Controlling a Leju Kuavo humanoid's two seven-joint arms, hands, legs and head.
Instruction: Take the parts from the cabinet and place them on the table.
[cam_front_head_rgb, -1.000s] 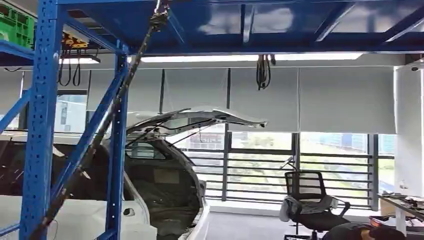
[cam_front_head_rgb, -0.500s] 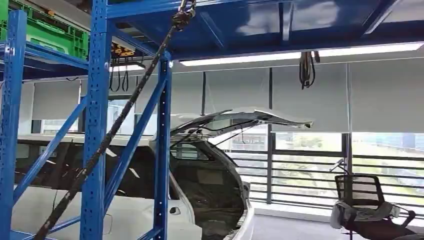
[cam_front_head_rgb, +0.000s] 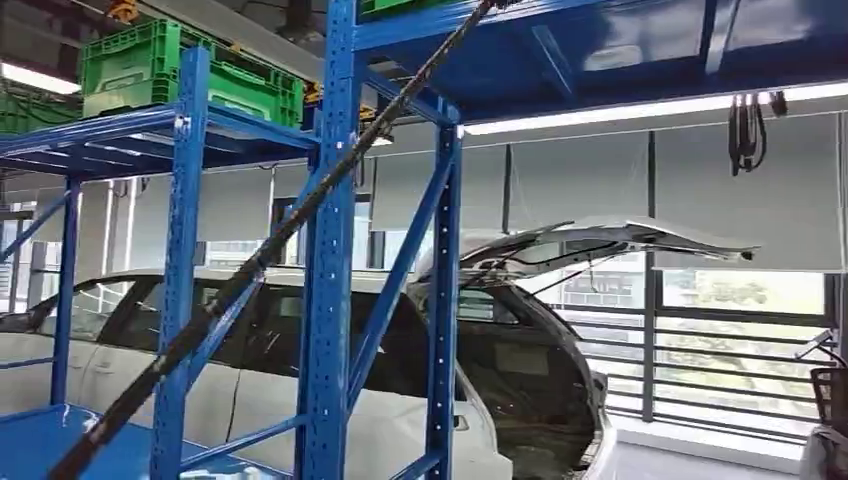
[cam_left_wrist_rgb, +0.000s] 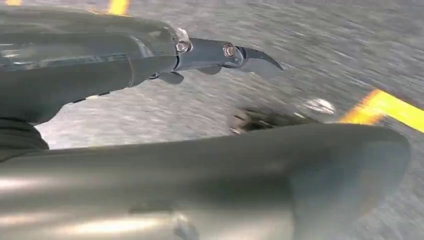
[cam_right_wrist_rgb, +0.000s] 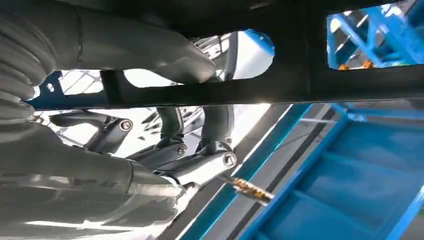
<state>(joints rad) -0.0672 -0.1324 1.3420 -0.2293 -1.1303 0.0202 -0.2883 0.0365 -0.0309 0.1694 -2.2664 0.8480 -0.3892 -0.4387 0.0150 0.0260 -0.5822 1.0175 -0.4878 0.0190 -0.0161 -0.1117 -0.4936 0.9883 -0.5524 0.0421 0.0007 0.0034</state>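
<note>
Right hand (cam_right_wrist_rgb: 165, 165): thumb and fingers wrapped around a dark bar-shaped part (cam_right_wrist_rgb: 310, 86), the part's long axis crosswise to the fingers, blue rack (cam_front_head_rgb: 325, 330) close beyond; left hand (cam_left_wrist_rgb: 100, 65): fingers apart, nothing held, over grey floor (cam_left_wrist_rgb: 325, 45).

Blue rack (cam_front_head_rgb: 329, 250); green crates (cam_front_head_rgb: 190, 72); white car (cam_front_head_rgb: 400, 420); grey floor (cam_left_wrist_rgb: 320, 45), yellow lines (cam_left_wrist_rgb: 385, 106)

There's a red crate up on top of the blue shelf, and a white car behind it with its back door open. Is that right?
Not quite. The crate on top of the blue shelf is green, not red, as the head view shows. The rest holds: a white car stands behind the shelf with its back door lifted open.
</note>
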